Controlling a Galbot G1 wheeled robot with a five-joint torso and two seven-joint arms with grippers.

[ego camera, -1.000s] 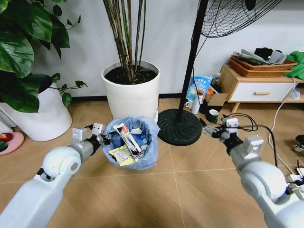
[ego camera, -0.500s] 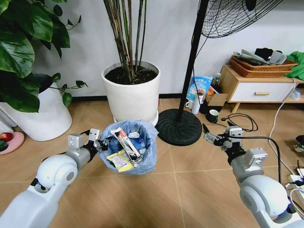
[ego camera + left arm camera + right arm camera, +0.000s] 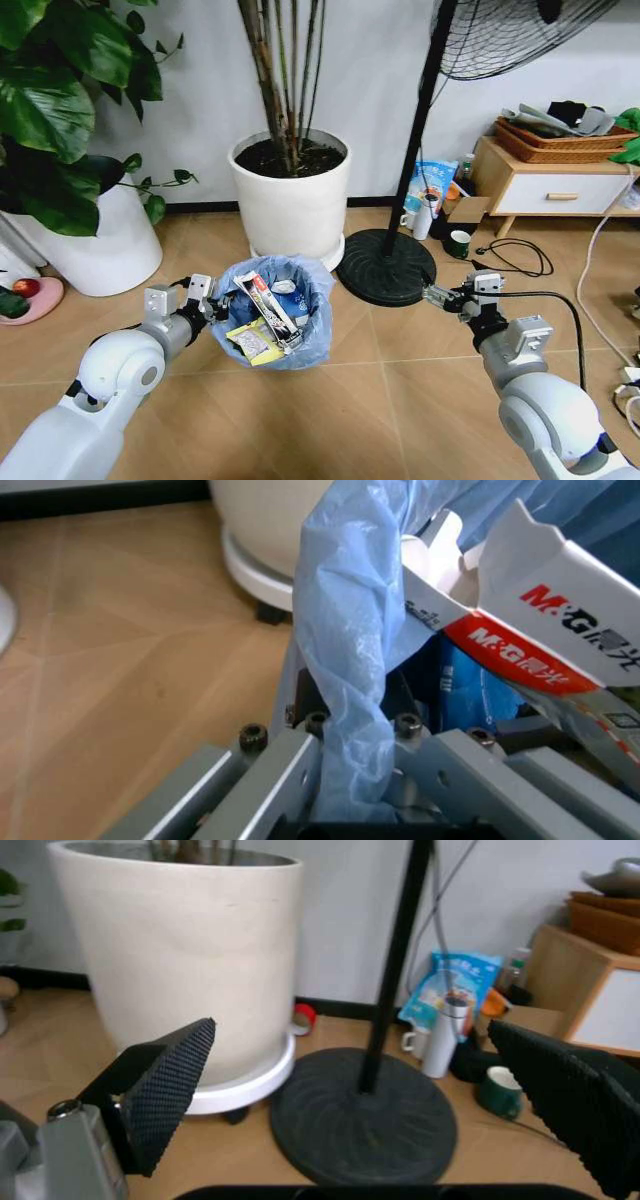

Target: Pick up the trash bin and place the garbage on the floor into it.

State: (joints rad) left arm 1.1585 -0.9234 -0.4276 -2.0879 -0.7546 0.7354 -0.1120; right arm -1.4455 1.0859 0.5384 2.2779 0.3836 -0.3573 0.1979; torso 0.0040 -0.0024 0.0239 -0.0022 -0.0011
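The left gripper (image 3: 207,298) clamps its jaws on the trash bin (image 3: 272,312) rim, holding it upright so the garbage (image 3: 266,305) stays inside; the right gripper (image 3: 444,296) hangs open-jawed nearby.

Right gripper (image 3: 436,295) lower, nearer the fan base (image 3: 385,266).

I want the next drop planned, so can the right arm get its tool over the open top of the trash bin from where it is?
Probably yes: the right tool is open and empty, with only the flat fan base between it and the trash bin.
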